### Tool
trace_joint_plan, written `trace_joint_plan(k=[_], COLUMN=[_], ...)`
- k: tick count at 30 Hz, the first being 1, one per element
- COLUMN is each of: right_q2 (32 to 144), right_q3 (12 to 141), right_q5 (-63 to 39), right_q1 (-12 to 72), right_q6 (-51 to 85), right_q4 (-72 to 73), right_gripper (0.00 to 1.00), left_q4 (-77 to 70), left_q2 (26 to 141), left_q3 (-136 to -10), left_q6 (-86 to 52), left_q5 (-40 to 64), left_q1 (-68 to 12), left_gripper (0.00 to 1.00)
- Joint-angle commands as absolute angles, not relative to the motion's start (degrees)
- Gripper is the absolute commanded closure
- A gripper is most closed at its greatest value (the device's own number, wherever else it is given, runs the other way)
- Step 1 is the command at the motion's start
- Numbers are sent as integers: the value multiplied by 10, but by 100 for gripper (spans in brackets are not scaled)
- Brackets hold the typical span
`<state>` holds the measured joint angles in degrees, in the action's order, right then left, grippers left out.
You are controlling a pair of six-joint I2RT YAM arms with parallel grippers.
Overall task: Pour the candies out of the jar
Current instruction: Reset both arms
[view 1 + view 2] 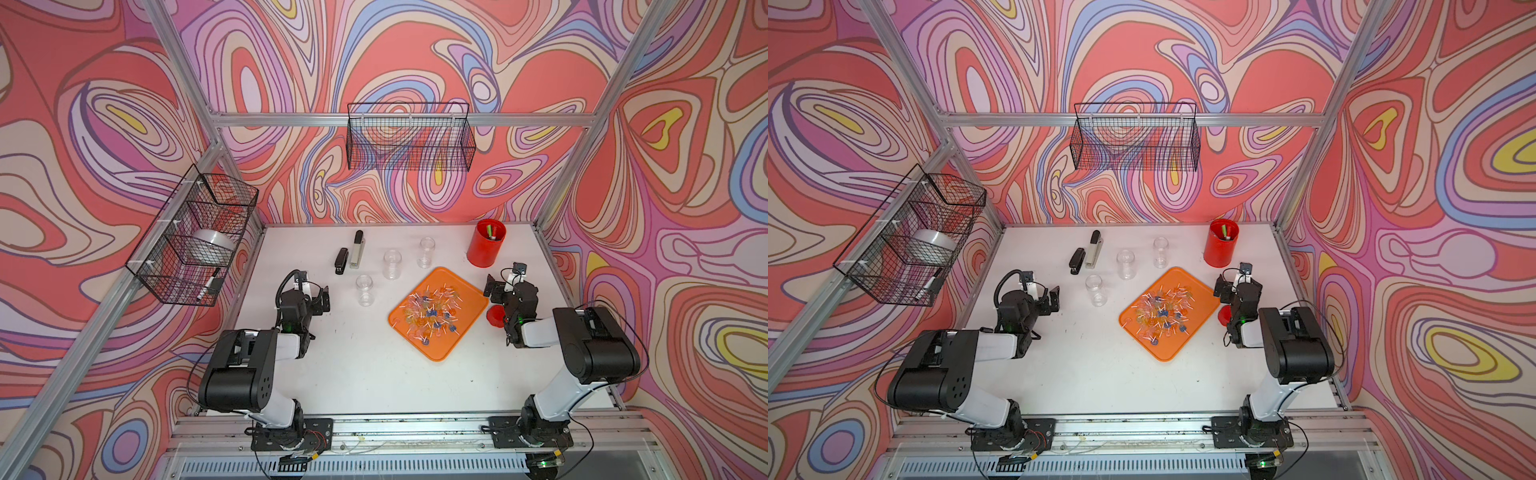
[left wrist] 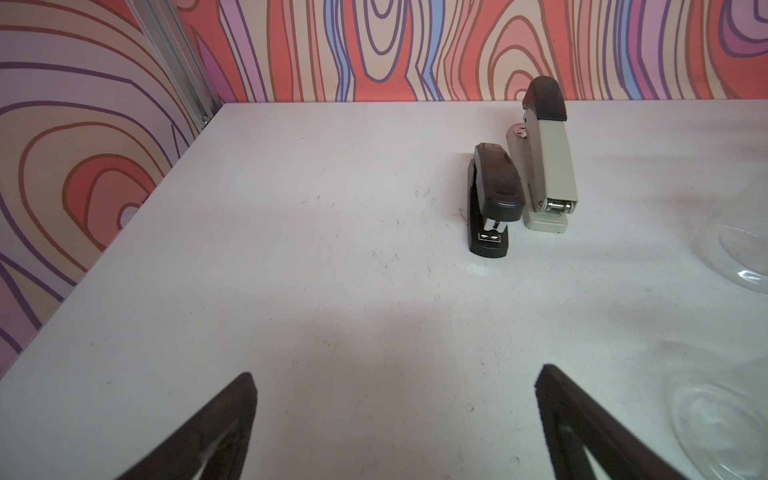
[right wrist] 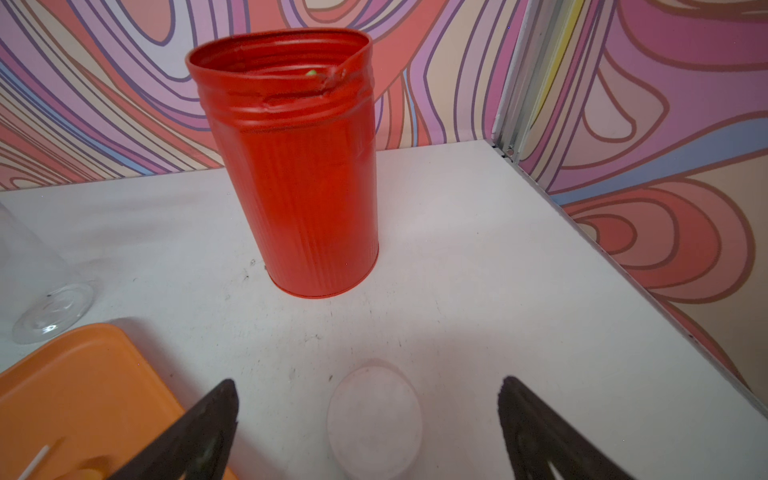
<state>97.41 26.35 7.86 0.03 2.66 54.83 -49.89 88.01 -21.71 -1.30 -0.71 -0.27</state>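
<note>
Fingers [image 2: 224,419] of the left gripper [image 2: 397,370] and right gripper [image 3: 370,379] were seen spread, nothing held. All visible candies [image 1: 432,311] were heaped on the orange tray [image 1: 440,352]; the clear jars [image 1: 365,290] appeared emptied, so pouring was judged complete.

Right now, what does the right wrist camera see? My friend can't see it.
A red tin stands upright on the white table by the swirly wall. Nearer, a pale round disc shows between the open right gripper's jaws, beside an orange tray.
</note>
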Motion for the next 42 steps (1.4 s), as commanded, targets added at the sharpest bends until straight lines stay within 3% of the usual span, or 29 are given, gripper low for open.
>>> trace_joint_plan(k=[1, 7, 8, 9, 13, 14, 15, 16, 17, 26, 27, 28, 29, 30, 32, 33, 34, 35, 42], right_q2=[980, 980, 980, 980, 980, 980, 980, 980, 980, 980, 980, 980, 980, 980, 980, 980, 980, 980, 980], right_q3=[265, 265, 265, 265, 265, 265, 265, 265, 265, 265, 265, 265, 265, 264, 265, 265, 265, 265, 265], right_q5=[83, 80, 81, 80, 81, 81, 81, 80, 81, 80, 81, 81, 81, 80, 81, 81, 81, 81, 81], right_q1=[4, 4, 3, 4, 3, 3, 4, 4, 4, 3, 3, 4, 3, 3, 4, 4, 3, 3, 4], right_q6=[27, 26, 27, 27, 27, 27, 27, 27, 27, 27, 27, 27, 27, 27, 27, 26, 27, 27, 26], right_q4=[554, 554, 554, 554, 554, 554, 554, 554, 554, 554, 554, 554, 554, 554, 554, 554, 554, 554, 554], right_gripper=[2, 2, 1, 2, 2, 2, 2, 2, 1, 2, 2, 2, 2, 2, 2, 2, 2, 2, 2], left_q4=[-502, -502, -500, -498, -497, -498, -499, -500, -501, -501, -500, -500, -499, -499, -499, -499, -500, -500, -499], left_q2=[882, 883, 883, 883, 882, 882, 882, 882, 882, 882, 882, 883, 882, 882, 882, 882, 882, 882, 882], left_q3=[-217, -218, -219, -219, -220, -219, -219, -218, -219, -219, -218, -219, -218, -219, -218, -218, -218, -218, -219], left_q6=[-15, -15, -14, -13, -12, -12, -12, -12, -12, -12, -11, -12, -12, -11, -12, -12, -11, -11, -10], left_q5=[-12, -13, -10, -11, -13, -13, -13, -13, -12, -13, -12, -12, -12, -12, -12, -11, -12, -12, -4], left_q1=[0, 0, 0, 0, 0, 0, 0, 0, 0, 0, 0, 0, 0, 0, 0, 0, 0, 0, 0], left_gripper=[0, 0, 40, 100, 100, 92, 71, 8, 0, 0, 10, 39, 93, 100, 100, 75, 19, 0, 0])
